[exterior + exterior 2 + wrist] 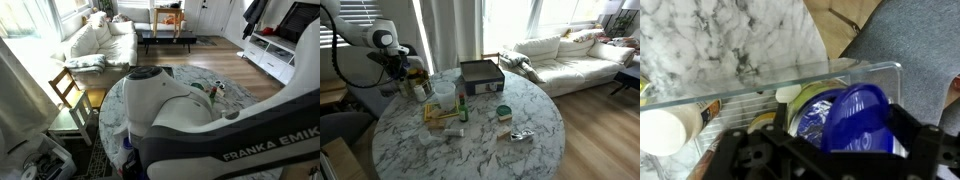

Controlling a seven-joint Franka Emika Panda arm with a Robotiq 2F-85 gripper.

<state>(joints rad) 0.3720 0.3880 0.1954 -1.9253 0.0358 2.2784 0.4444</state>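
Hovered over round blue plastic lid [855, 112] in clear plastic bin [870, 72] | hand [402, 65]: spread | next: likely needed centring

On the round white marble table [535, 105], in an exterior view: at twelve o'clock near the rim, a dark square box [480, 74]; at ten o'clock on the edge, a clear plastic bin [416, 88]. Above that bin, the claw [400, 68]. Just at four o'clock of the bin, a clear plastic cup [445, 95]. At six o'clock of the cup, a flat yellowish packet [440, 120], with a small dark glass bottle [462, 110] upright just at its three o'clock. Toward three o'clock from the bottle, a round green tin [503, 112]; at five o'clock of the tin, a crumpled silvery wrapper [522, 135]. Beyond the table at two o'clock, a long white fabric sofa [570, 55]. In the wrist view, inside the bin, a round blue plastic lid [850, 115] directly beneath the claw, with a white round cap [665, 130] at its nine o'clock.
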